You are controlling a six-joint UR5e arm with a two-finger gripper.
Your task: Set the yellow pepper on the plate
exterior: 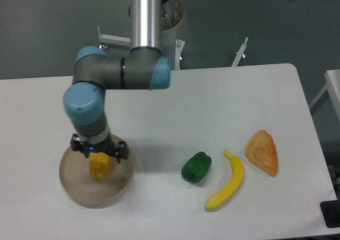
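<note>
While over the plate, the yellow pepper sits free of the open jaws

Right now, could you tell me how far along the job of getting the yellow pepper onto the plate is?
Carrying looks done: the yellow pepper sits over the plate, directly under the gripper. The set-down is done too; the fingers are open. Left: lift the arm clear.
</note>
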